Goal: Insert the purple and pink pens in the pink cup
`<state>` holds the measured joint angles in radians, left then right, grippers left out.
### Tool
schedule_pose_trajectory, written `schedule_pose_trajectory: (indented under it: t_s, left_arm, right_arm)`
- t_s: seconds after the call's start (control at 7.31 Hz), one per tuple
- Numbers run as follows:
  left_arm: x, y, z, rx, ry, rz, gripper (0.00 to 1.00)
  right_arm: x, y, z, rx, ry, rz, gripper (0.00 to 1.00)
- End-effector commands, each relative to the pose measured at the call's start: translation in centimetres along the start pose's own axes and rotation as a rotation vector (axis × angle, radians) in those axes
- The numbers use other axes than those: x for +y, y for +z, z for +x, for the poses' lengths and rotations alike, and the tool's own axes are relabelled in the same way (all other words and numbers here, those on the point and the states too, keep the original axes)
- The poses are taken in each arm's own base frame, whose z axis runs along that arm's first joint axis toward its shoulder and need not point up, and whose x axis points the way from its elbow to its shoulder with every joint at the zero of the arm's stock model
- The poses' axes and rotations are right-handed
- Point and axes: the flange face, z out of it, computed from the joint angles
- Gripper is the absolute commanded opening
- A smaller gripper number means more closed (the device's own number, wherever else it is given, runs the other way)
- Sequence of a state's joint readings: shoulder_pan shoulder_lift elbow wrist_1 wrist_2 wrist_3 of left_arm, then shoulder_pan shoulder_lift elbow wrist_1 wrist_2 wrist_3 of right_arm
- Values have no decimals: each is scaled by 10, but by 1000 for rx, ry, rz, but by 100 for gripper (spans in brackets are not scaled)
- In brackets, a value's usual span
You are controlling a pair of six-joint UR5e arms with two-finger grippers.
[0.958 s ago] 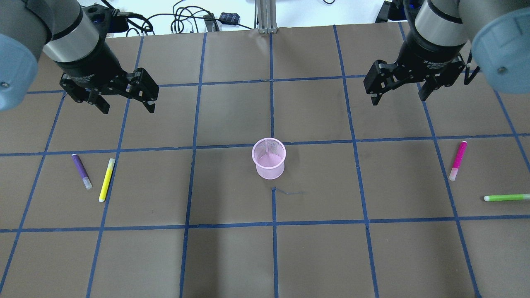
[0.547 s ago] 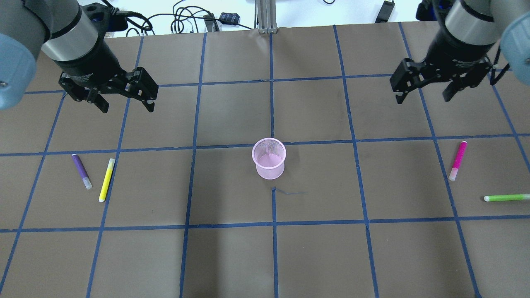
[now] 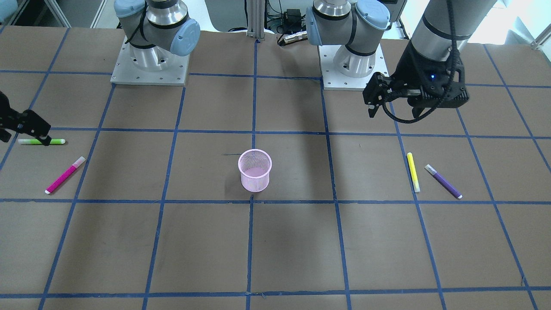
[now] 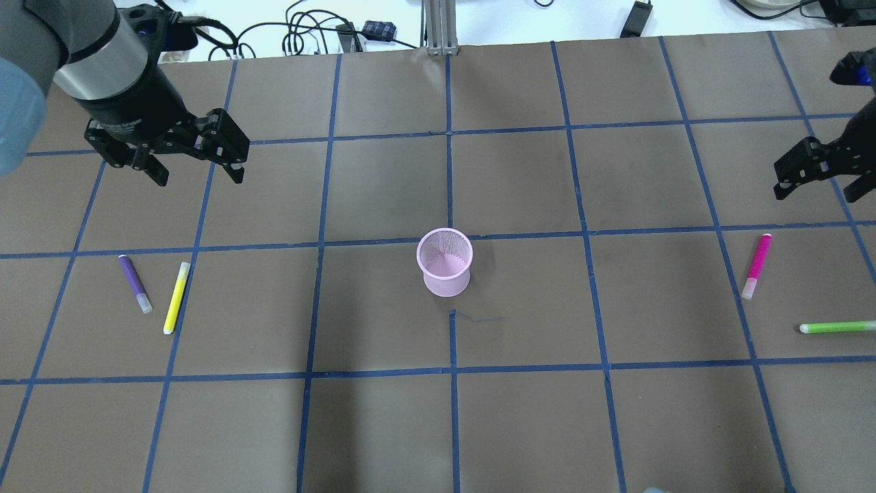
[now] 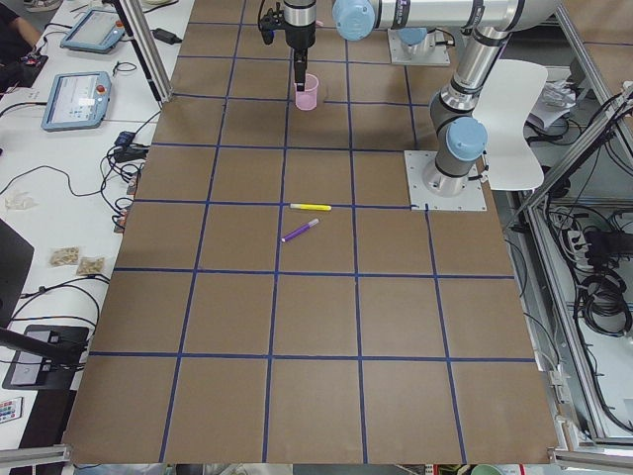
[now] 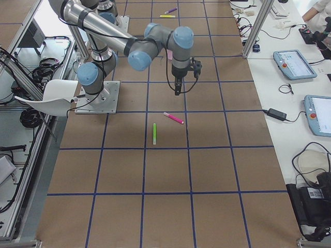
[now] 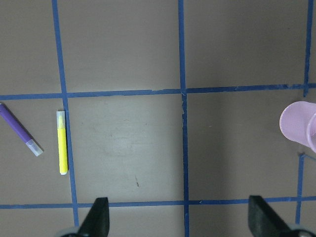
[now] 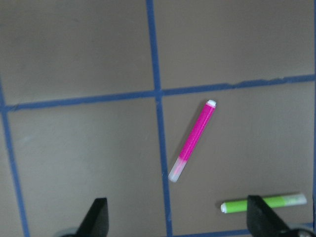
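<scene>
Now my left hand and right hand hang wide, empty. Slim purple plastic pen lies left of the cup, slim pink plastic pen right of it; both seem light, slick, so I'd grip mid-barrel.

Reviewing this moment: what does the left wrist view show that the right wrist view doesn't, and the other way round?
Left wrist only: the purple pen, the yellow pen beside it, and part of the cup at the right edge. Right wrist only: the pink pen and the green pen. Both: the taped table and an open tool at the bottom edge: left tool, right tool.
</scene>
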<state>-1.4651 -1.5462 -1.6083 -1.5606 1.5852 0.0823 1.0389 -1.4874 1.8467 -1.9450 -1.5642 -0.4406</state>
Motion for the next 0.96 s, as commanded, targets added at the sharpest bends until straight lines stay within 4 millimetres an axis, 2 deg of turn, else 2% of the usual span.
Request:
schedule_pose_trajectory:
  t_s: [0.0,0.14,0.27,0.41,0.55,0.82]
  left_arm:
    - [-12,6,-58,1,-127,12,100]
    - [-19,10,-86,-5,-168,29,100]
    - [-22,18,-133,-1,-257,15,100]
    - [-24,26,-180,-1,-338,12,100]
    - [-33,40,-224,-15,-339,45,100]
    - [-37,97,-288,4,-377,4,100]
  right_arm:
    - [-18,96,38,6,2,15,100]
    - [-22,121,46,-9,10,-17,100]
    - [-26,145,53,-27,16,-56,100]
    - [-30,150,56,-31,30,-61,100]
    - [-28,154,54,-39,35,-67,97]
    - [-26,160,52,-46,42,-81,85]
